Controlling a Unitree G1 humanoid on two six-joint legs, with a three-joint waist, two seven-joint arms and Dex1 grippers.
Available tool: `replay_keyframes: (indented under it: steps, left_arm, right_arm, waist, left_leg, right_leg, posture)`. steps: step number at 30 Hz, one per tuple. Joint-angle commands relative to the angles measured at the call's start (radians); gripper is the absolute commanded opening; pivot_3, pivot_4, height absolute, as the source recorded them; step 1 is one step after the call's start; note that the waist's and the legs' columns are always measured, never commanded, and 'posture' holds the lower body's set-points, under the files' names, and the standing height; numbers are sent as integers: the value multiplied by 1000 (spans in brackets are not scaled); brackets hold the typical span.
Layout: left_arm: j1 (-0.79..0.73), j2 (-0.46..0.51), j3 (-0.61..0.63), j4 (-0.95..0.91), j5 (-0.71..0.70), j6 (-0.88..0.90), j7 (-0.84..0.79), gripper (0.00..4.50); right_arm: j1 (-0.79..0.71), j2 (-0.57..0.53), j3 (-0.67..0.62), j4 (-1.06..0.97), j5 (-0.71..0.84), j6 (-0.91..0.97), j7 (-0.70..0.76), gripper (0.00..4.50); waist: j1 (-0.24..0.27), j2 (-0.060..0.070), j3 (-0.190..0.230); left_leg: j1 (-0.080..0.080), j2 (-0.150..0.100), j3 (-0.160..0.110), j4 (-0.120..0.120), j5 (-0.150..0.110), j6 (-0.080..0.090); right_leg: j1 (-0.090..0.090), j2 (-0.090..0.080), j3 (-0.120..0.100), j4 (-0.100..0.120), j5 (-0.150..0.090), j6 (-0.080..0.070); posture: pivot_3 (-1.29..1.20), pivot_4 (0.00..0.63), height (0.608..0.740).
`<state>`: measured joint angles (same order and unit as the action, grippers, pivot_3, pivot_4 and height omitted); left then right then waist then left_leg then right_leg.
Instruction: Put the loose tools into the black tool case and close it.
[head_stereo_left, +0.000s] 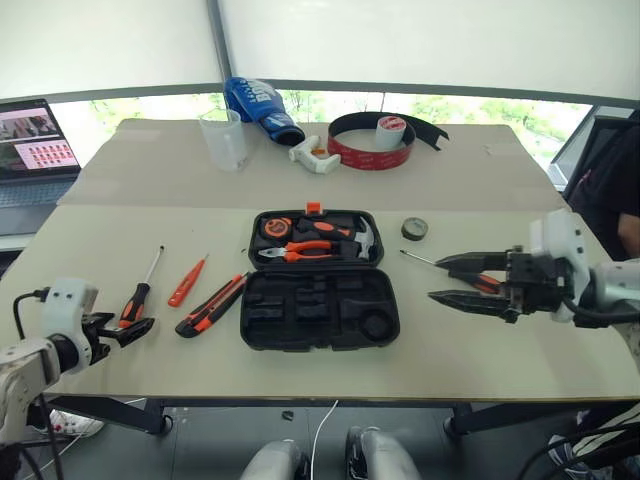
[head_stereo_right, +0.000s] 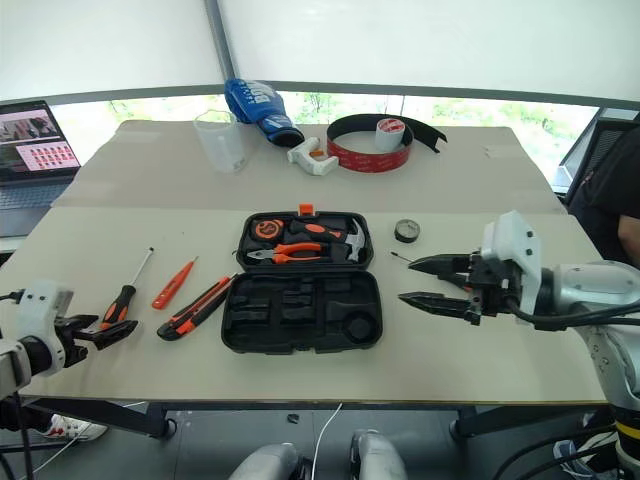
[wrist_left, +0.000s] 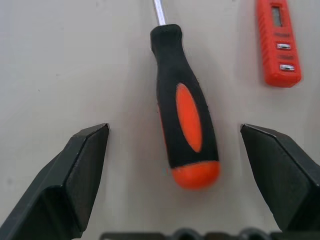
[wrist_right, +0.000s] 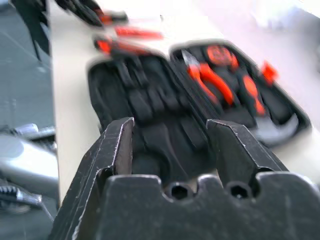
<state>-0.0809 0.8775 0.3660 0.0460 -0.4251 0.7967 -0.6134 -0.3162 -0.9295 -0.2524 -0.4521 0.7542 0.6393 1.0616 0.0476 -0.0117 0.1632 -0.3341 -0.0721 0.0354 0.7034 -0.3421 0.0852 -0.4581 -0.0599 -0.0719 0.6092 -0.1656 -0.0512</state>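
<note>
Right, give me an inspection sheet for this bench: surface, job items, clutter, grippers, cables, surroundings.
Surface: beige table, two boards butted together.
Job's things: black tool case lying open, pliers and hammer in the far half, near half's slots unfilled. To its left: utility knife, small orange screwdriver, long screwdriver. To its right: small tape roll and a second screwdriver, partly hidden behind the right gripper.
Clutter: plastic cup, blue packet, white holder, red-black tape band.
Grippers: left gripper open, just short of the long screwdriver's handle; right gripper open, right of the case.
Cables: black lead by the left arm.
Surroundings: laptop, windows behind.
</note>
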Motion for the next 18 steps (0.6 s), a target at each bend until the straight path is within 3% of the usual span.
replay_keyframes:
  steps: [1, 4, 10, 12, 15, 18]
  left_arm:
    - [-72, 2, -72, 108, 49, -37, -26, 4243]
    - [-102, 8, -117, 154, 75, -55, -70, 3427]
    - [-92, 14, -112, 167, 75, -80, -139, 1166]
    - [-101, 23, -95, 177, 76, -87, -141, 910]
    - [-136, 57, -78, 197, 101, -157, -149, 911]
    - [-237, 114, -97, 86, 83, -259, -257, 911]
  right_arm:
    - [-37, 5, -41, -33, 81, 52, -50, 3294]
    - [-31, -1, -38, -63, 102, 63, -63, 3294]
    - [-10, -8, -25, -87, 74, 32, -62, 3294]
    - [1, -9, -25, -89, 75, 31, -57, 3294]
    - [33, -31, -42, -98, 125, 77, -32, 3294]
    - [122, -59, -58, -102, 72, 46, -8, 3294]
  waist:
    - [4, 0, 0]
    - [6, 0, 0]
    - [0, 1, -1]
    - [-1, 1, -1]
    - [-1, 1, -1]
    - [4, -7, 3]
  left_leg:
    - [0, 0, 0, 0, 1, -1]
    - [0, 0, 0, 0, 2, -3]
    - [1, 0, 0, 0, 3, -4]
    - [1, 0, 0, 0, 3, -4]
    - [0, 0, 0, 0, 2, -4]
    - [-2, 1, -1, 0, 2, -4]
  right_leg:
    - [0, 0, 0, 0, 0, 0]
    - [0, 0, 0, 1, 1, -1]
    - [0, -1, 0, 2, 0, 0]
    - [0, -1, 0, 2, 1, 0]
    - [0, -1, 0, 1, 1, -1]
    - [-2, -1, -2, 1, 1, -1]
  posture:
    - [0, 150, 730]
    - [0, 150, 730]
    - [0, 150, 730]
    - [0, 150, 730]
    - [0, 150, 730]
    - [0, 150, 730]
